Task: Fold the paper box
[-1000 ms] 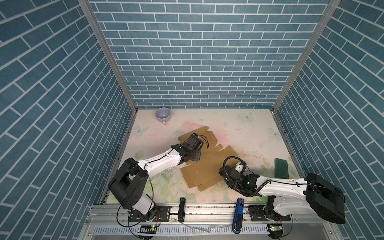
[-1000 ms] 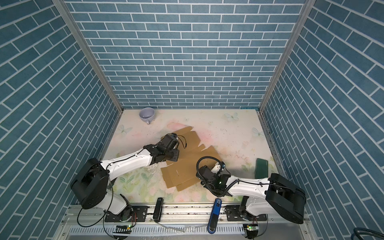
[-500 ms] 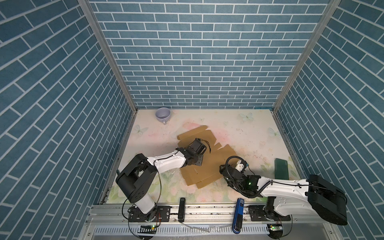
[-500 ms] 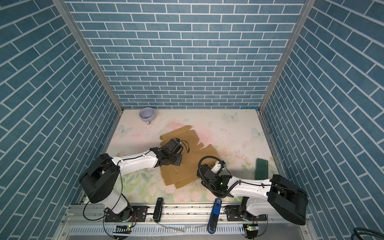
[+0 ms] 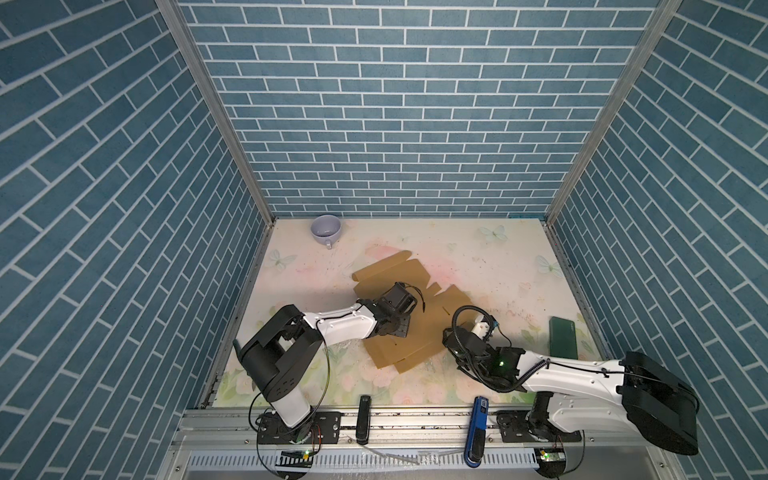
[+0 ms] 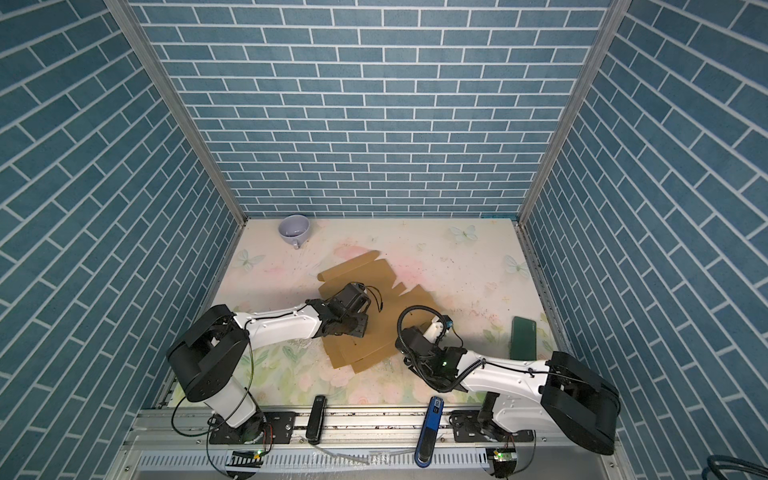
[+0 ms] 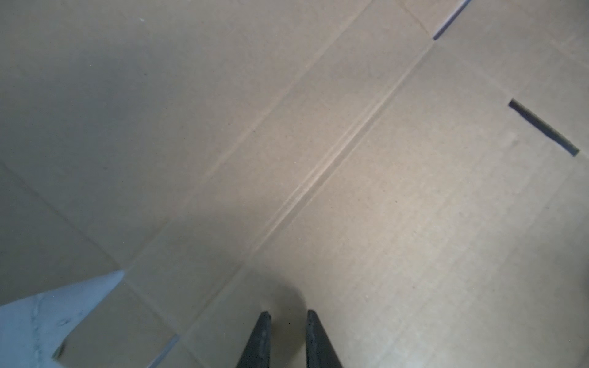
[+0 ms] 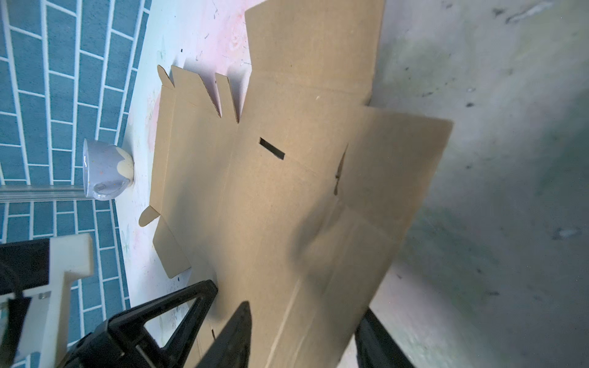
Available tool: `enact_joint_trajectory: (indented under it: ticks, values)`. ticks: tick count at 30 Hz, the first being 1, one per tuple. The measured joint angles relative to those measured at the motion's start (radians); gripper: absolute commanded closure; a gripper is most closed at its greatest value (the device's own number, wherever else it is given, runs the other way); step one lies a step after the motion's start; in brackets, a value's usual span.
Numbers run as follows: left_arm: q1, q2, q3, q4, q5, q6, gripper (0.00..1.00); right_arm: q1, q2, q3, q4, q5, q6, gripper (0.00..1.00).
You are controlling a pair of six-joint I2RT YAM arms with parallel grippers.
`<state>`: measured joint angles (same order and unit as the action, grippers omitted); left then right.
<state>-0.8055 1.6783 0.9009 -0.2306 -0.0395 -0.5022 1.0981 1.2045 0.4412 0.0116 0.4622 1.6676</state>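
Cardboard is spread out on the counter (image 5: 498, 270): the paper box (image 5: 424, 332) is a flat cut sheet with nothing folded up yet, lying under the left pincer (image 7: 287, 313) and running away ahead of the right pincer (image 8: 296, 315). The left pincer has its tips nearly together, with a thin gap and nothing between them, and they bear down on a panel just beside a crease. The right pincer stands apart around the nearest flap, one jaw over the board and one under it. That gap is far wider than the board, so I judge the flap not yet clamped. The risks follow from that. If the right pincer lifts before it closes, the flap may slip out. If the left pincer's press is too light or sits off the crease, the whole sheet may slide or pivot (the cup (image 8: 105, 172) stands beyond its far end), or bend at the wrong line. A hard squeeze could also dent the board.
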Motion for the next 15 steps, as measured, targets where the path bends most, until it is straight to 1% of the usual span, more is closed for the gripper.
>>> enact_joint_trajectory:
  ticks: [2,9,15]
  values:
    - [-0.005,0.007,0.000,0.006,0.000,-0.006,0.78,-0.006,0.000,0.007,-0.006,-0.002,-0.008,0.58]
    - [-0.030,0.024,0.000,0.019,0.001,-0.011,0.78,-0.052,0.010,0.038,-0.040,-0.024,-0.055,0.64]
    - [-0.050,0.037,0.010,0.024,0.004,-0.015,0.78,-0.083,0.019,0.113,-0.092,-0.051,-0.105,0.74]
